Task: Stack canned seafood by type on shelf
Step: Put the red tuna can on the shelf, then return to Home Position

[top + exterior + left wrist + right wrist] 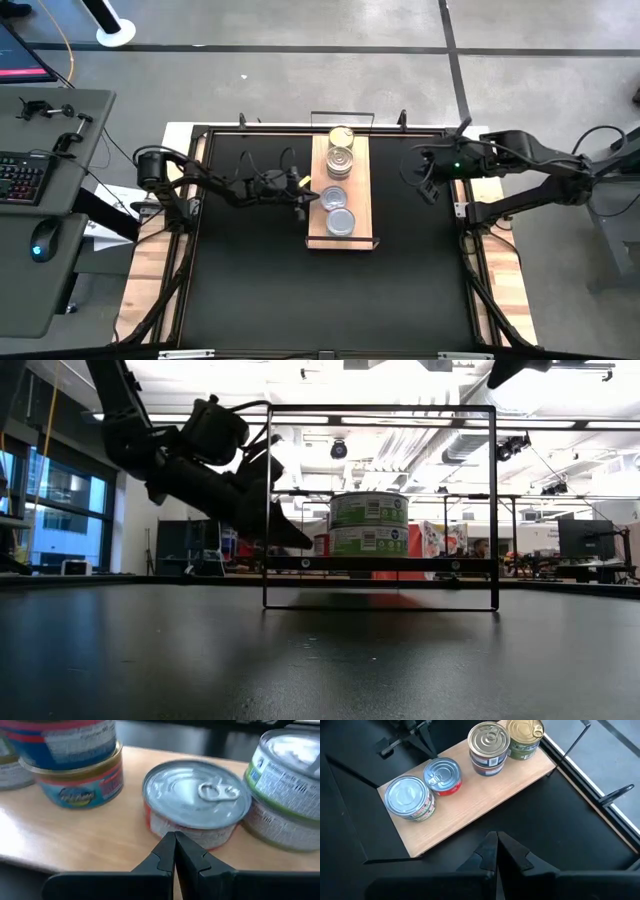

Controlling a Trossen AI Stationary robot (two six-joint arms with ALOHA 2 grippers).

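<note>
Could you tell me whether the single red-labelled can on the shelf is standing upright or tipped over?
Upright. The red-labelled can sits flat on the shelf, its silver pull-tab lid facing up, alone between the stacks.

Shiny metal tins (pixel 441 775) w/ paper labels, pale matt wood shelf (pixel 485 805), matt black tabletop (pixel 250 290)

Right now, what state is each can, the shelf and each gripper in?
Shelf: flat on the table, holding every can.
Gold-lid stack: two cans, upright.
Far gold-lid stack: upright at the shelf's end.
Red can: single, upright, pull tab unopened.
Silver-lid stack: two cans, upright.
Left gripper: shut, empty, pointing at the red can.
Right gripper: shut, empty, above the table beside the shelf.
</note>
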